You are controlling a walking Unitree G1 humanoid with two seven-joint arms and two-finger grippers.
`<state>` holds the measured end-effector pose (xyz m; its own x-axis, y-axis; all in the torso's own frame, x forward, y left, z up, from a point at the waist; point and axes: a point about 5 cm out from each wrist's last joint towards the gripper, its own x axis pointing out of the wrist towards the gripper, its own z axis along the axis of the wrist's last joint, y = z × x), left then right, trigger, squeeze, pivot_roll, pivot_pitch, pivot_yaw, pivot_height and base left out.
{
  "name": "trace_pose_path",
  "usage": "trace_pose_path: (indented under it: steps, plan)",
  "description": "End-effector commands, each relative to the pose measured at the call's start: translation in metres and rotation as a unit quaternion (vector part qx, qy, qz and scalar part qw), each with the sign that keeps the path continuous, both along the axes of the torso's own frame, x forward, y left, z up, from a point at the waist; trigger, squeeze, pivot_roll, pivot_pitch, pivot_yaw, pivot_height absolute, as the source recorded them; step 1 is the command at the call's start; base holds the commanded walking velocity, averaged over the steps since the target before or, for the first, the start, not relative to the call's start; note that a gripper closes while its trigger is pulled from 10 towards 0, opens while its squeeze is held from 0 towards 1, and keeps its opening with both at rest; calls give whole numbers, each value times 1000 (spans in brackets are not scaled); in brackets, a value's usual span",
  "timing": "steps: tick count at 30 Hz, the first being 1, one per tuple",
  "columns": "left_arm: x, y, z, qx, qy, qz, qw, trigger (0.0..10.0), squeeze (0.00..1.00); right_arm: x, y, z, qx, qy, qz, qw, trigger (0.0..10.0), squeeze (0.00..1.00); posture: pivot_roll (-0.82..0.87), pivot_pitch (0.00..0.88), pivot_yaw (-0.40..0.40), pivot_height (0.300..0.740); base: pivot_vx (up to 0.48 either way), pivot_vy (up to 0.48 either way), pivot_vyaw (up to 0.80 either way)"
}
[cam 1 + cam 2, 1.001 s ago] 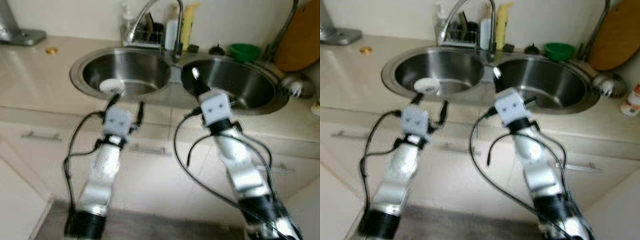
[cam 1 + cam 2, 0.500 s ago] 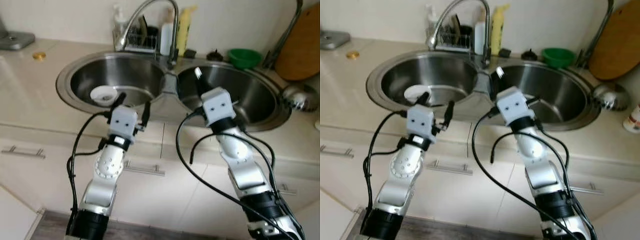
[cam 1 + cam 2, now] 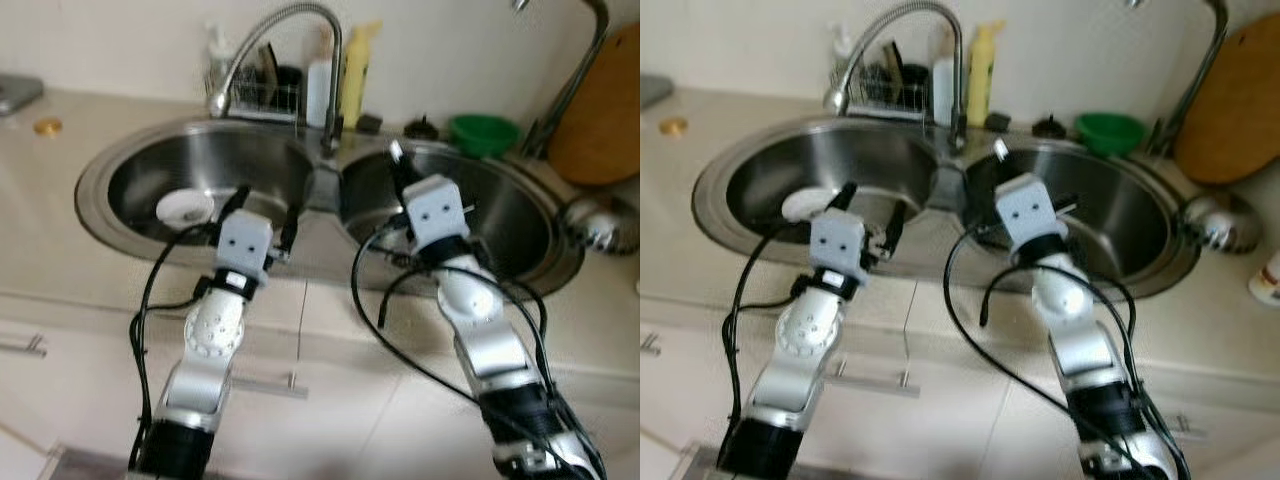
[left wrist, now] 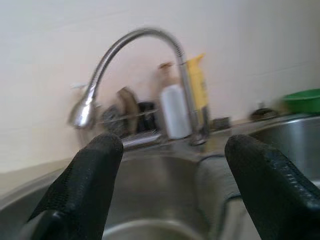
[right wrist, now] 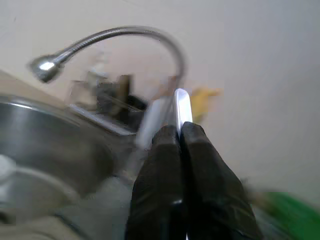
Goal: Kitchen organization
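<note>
A double steel sink (image 3: 320,190) lies in the counter before me. A small white dish (image 3: 184,207) rests in the left basin. My left gripper (image 3: 265,206) hovers over that basin's front rim, open and empty, its black fingers (image 4: 87,175) spread wide toward the tap. My right gripper (image 3: 400,178) hangs at the near left side of the right basin, shut on a thin silver utensil (image 5: 182,107) whose bright tip (image 3: 395,150) sticks up past the fingertips. What kind of utensil it is cannot be made out.
A curved tap (image 3: 290,25) rises behind the divider, with a wire rack (image 3: 255,95), a white bottle (image 3: 320,75) and a yellow bottle (image 3: 352,75) along the wall. A green bowl (image 3: 483,132), a wooden board (image 3: 600,100) and a metal ladle (image 3: 598,225) sit at the right.
The camera has come closer to the counter, so the sink looks larger and lower. Both grippers now reach over the sink's front rim. The right one still holds the utensil.
</note>
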<state>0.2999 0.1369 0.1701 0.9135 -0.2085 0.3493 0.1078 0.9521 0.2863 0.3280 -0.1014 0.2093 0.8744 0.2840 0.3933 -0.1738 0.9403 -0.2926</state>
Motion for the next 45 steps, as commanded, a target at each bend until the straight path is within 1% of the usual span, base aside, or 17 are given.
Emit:
trace_pose_path:
  steps: [1,4,10,13,14,16,17,21,22,23,24,25,36,40,42,43,45]
  plan:
    - [-1,-3,5,-3,-12,-3,1000,10000,0,7,-2,-4,18,37,2,999,10000,0,88,0,-72,740,0,0,0]
    - [0,-3,5,-2,-11,-1,1000,10000,0,16,0,-6,34,75,10,997,10000,0,87,0,-70,740,0,0,0]
    - [1,-4,5,-1,-12,-2,1000,10000,0,36,0,-13,20,119,1,993,10000,0,87,0,-66,740,0,0,0]
    - [2,-6,6,-1,-13,-4,1000,10000,0,52,-10,-28,10,180,-26,983,10000,0,90,0,-66,740,0,0,0]
    - [2,-6,6,-1,-13,-4,1000,10000,0,58,-18,-44,-17,229,-48,972,10000,0,100,0,-73,740,0,0,0]
    - [3,-6,6,0,-13,-4,1000,10000,0,60,-22,-49,-28,246,-55,967,10000,0,101,0,-75,740,0,0,0]
    - [3,-5,6,0,-14,-2,1000,10000,0,61,-30,-58,-25,276,-71,958,10000,0,106,0,-80,740,0,0,0]
    - [2,-3,6,0,-14,3,1000,10000,0,60,-50,-79,28,353,-103,930,10000,0,108,0,-86,740,0,0,0]
    - [1,-2,6,0,-14,4,1000,10000,0,59,-53,-82,39,364,-108,924,10000,67,108,0,-87,740,0,0,0]
    - [1,-2,6,0,-14,4,1000,10000,0,59,-55,-84,45,369,-111,922,10000,67,108,0,-87,740,0,0,0]
    - [1,-2,6,0,-14,5,1000,10000,0,60,-58,-84,49,369,-114,921,10000,757,107,0,-87,740,0,0,0]
    - [1,-2,6,0,-14,6,1000,10000,0,60,-59,-84,54,368,-114,921,10000,1000,107,0,-87,740,0,0,0]
    - [1,-4,5,-4,-10,2,1000,10000,0,63,-55,-74,111,354,-93,924,10000,1000,92,0,-74,740,0,0,0]
    - [0,-4,4,-7,-7,2,1000,10000,0,65,-54,-49,166,273,-84,944,10000,1000,92,0,-77,740,0,0,0]
    - [0,-4,4,-7,-6,2,1000,10000,0,65,-54,-41,176,249,-82,949,10000,1000,92,0,-77,740,0,0,0]
    - [-1,-4,3,-10,-3,2,1000,10000,0,60,-54,-25,175,191,-79,963,10000,1000,89,0,-78,740,0,0,0]
    - [-2,-3,2,-13,0,2,1000,10000,0,52,-52,-8,171,129,-75,974,10000,1000,89,0,-78,740,0,0,0]
